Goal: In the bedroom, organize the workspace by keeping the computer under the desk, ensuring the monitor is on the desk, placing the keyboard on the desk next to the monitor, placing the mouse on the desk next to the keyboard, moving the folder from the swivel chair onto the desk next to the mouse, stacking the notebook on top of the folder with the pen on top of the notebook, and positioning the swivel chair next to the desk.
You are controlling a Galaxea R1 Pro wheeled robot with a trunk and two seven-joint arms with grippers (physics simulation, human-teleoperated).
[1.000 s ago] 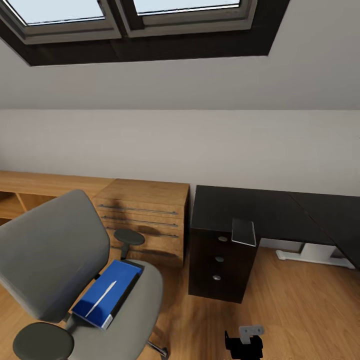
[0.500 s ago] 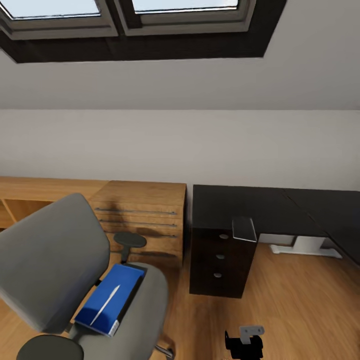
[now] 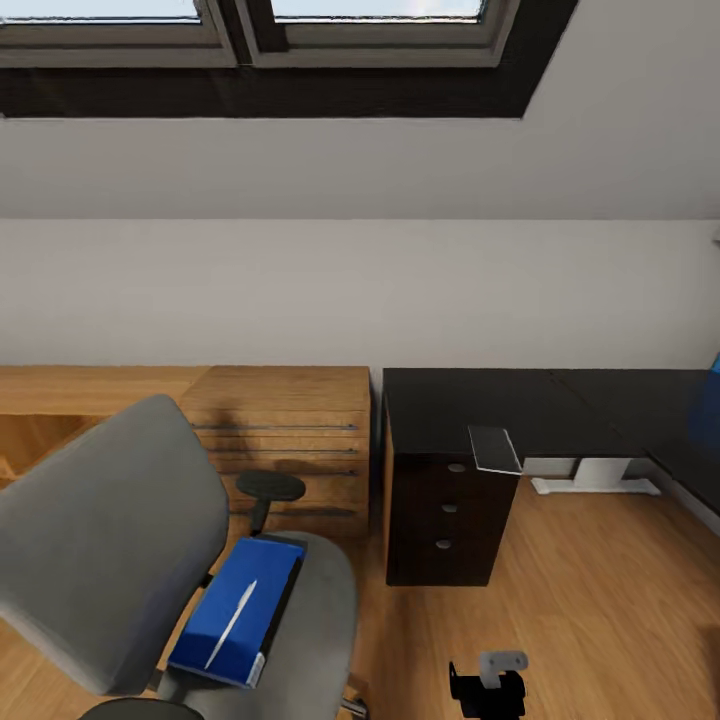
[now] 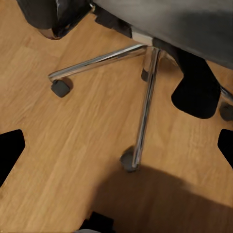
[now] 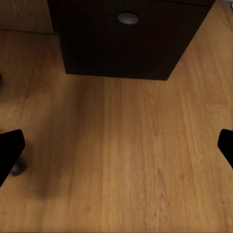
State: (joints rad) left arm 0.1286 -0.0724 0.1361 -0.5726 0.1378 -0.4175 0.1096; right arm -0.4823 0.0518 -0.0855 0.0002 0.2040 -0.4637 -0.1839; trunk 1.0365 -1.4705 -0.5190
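Folder (image 3: 236, 610) lies on the seat of the swivel chair (image 3: 110, 540), at my left side, its long axis running away from me toward the wooden cabinet (image 3: 280, 430) (a thin white pen (image 3: 232, 624) rests along it). My left arm is nearer, I judge. The desk (image 3: 480, 410) stands to the right. Both grippers' fingertips seem spread, holding nothing.

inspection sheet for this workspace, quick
surface: desk glossy black top, mostly bare
job's things: blue folder lies on the swivel chair seat with a white pen on top; chair stands apart from the desk
clutter: small grey flat item at the desk's front edge
grippers: left pincer and right pincer both open, holding nothing
cables: nothing seen
surroundings: wood floor, light-wood cabinet, skylight
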